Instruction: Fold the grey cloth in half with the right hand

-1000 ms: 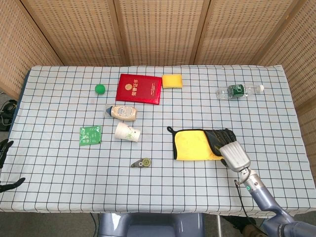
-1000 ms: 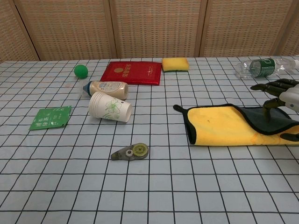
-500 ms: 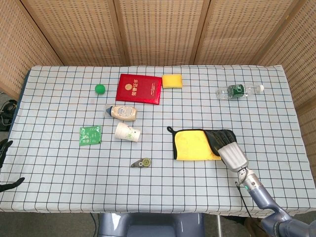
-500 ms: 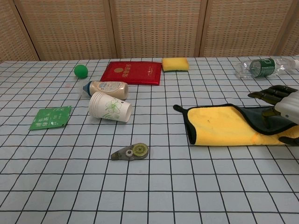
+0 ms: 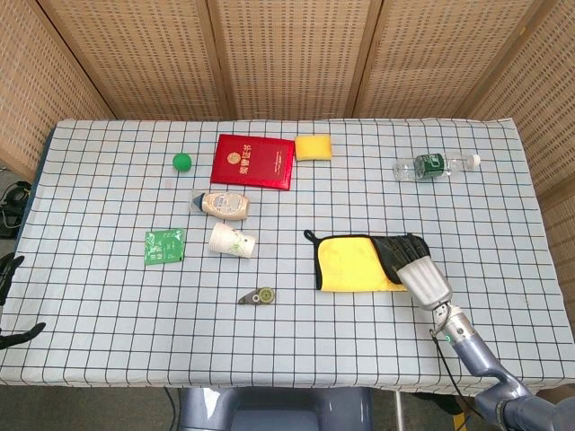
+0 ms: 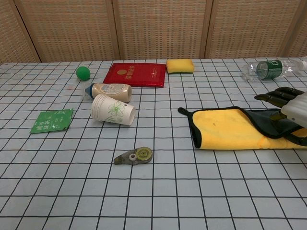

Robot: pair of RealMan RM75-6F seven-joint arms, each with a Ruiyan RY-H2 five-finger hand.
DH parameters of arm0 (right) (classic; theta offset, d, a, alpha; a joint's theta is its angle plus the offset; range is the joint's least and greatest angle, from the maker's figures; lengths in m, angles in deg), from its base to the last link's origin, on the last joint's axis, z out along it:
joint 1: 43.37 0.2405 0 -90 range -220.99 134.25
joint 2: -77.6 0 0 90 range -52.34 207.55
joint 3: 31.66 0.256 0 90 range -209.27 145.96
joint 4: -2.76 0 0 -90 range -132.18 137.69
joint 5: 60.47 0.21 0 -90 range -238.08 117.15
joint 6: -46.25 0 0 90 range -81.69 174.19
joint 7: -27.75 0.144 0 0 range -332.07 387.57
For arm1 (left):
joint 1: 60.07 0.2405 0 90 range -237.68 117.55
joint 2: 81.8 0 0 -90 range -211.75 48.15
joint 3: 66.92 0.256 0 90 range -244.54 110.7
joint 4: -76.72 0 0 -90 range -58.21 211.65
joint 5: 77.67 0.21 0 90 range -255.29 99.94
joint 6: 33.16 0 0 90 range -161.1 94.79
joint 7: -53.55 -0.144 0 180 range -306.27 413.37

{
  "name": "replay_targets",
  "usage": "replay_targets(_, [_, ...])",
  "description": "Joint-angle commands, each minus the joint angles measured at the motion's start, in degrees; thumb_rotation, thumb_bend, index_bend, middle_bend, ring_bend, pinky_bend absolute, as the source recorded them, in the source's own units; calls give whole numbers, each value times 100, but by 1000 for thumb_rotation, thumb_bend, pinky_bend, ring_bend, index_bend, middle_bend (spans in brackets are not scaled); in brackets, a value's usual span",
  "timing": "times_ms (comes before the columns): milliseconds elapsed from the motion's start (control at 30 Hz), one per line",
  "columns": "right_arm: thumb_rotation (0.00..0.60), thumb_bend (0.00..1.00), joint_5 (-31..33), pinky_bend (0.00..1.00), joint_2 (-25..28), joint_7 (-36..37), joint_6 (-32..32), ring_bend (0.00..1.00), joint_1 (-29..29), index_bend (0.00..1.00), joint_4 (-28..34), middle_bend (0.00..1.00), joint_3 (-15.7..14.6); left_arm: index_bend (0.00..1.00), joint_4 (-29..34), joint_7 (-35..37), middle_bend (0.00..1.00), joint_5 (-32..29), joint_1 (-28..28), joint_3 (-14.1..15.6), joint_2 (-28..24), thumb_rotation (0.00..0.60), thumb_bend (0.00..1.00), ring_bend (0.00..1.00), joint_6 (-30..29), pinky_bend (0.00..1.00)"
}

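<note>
The cloth (image 5: 352, 264) (image 6: 230, 129) lies right of centre, yellow face up, with its dark grey side turned over as a flap (image 5: 400, 251) (image 6: 268, 122) at the right end. My right hand (image 5: 426, 284) (image 6: 293, 108) is at that end. Its dark fingers (image 6: 279, 93) reach over the grey flap while the thumb (image 6: 298, 139) lies below it, so it holds the flap's edge. My left hand (image 5: 9, 269) hangs off the table's left edge, fingers apart, holding nothing.
Left of the cloth lie a correction-tape dispenser (image 5: 260, 295), a tipped paper cup (image 5: 232, 241), a beige bottle (image 5: 224, 205) and a green packet (image 5: 164, 246). Further back are a red booklet (image 5: 253, 162), a yellow sponge (image 5: 313, 147), a green ball (image 5: 182, 162) and a water bottle (image 5: 433, 165).
The right hand has drifted slightly to the left and down towards the table, the thumb dropping lower against the cloth. The cloth's shape is nearly unchanged.
</note>
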Motion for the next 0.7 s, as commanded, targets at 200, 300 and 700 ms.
replay_targets(200, [600, 693, 527, 0, 97, 666, -372, 0, 98, 622, 405, 0, 438, 0, 4, 10, 0, -5, 2, -1, -4, 600, 0, 0, -2, 0])
replay_targets(300, [600, 704, 791, 0, 203, 830, -620, 0, 177, 627, 604, 0, 636, 0, 3, 9, 0, -8, 1, -2, -6, 600, 0, 0, 0, 0])
replay_targets(700, [600, 717, 1960, 0, 447, 859, -1474, 0, 429, 629, 940, 0, 1351, 0, -12, 0, 0, -43, -21, -8, 6, 600, 0, 0, 45, 0])
